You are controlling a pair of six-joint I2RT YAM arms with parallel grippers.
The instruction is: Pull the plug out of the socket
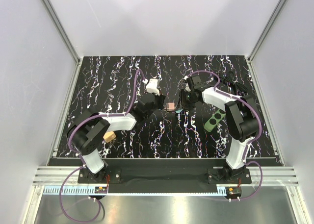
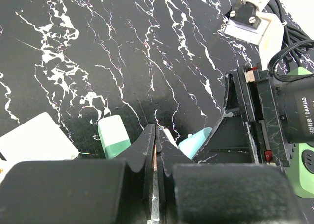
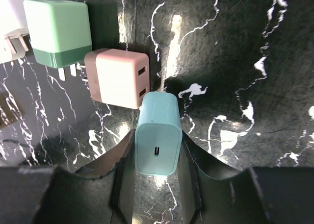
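My right gripper [image 3: 157, 158] is shut on a light-blue plug [image 3: 157, 136], its port end facing the wrist camera and its far end over the black marbled table. The same plug [image 2: 196, 141] shows just right of my left gripper [image 2: 155, 136], whose jaws are pressed together with nothing in them. The socket [image 1: 216, 120], a dark-green strip with round black holes, lies apart from the plug, by the right arm's elbow; its end [image 2: 303, 167] shows at the frame's right edge. From above, the left gripper [image 1: 160, 103] and right gripper [image 1: 182, 106] face each other at mid-table.
A pink plug [image 3: 120, 78] lies touching the blue one's far end, with a green plug [image 3: 59, 33] beyond it. A white camera mount sits behind the left gripper. A flat white piece [image 2: 37, 138] lies on the left. A tan block [image 1: 109, 136] is near the left arm's base.
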